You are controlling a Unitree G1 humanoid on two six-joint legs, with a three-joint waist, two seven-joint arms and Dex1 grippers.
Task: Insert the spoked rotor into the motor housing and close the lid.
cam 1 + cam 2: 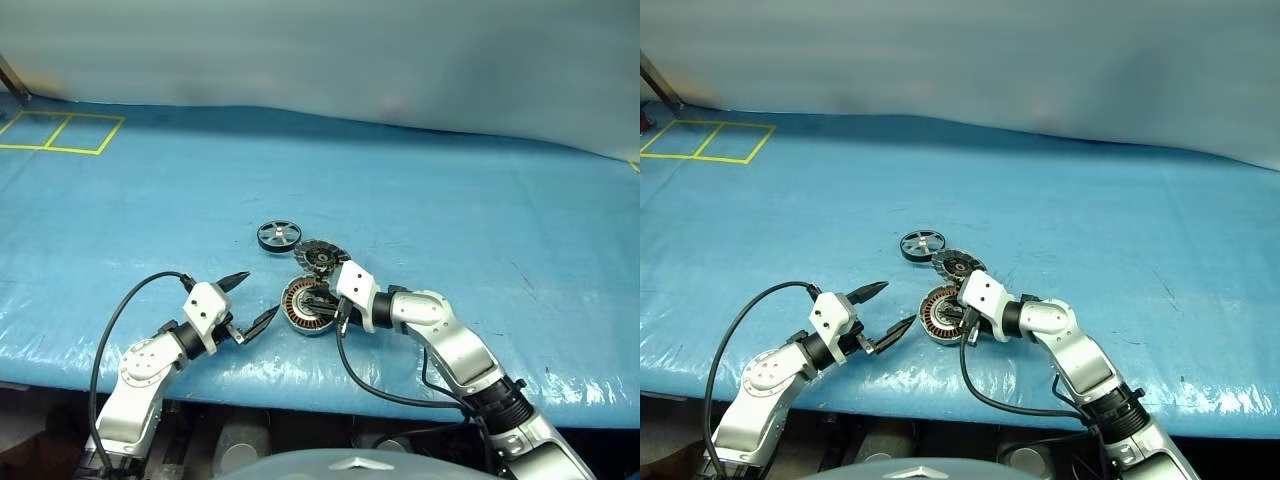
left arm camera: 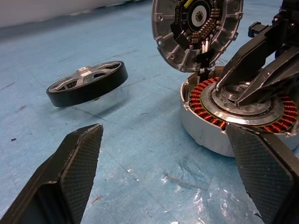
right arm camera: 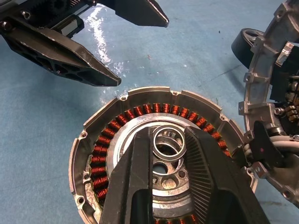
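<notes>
Rotor lies apart on the tabletop. Right tool, nearly closed on the small metal ring, sits in the housing centre and could snag windings; left tool gapes wide, empty.

- The left tool has two black tapered fingers ending in narrow points, fixed to a white boxy wrist block.
- Its finger pads are dark grey with a fine cross-hatched grip texture.
- The left arm is silver-grey metal with rounded joint housings; a thin black cable loops in an arc from wrist block to lower arm.
- The right tool has two black fingers, one finely ribbed inside, on a white block.
- The right arm is silver-grey with black collar rings and a black cable drooping beneath.
</notes>
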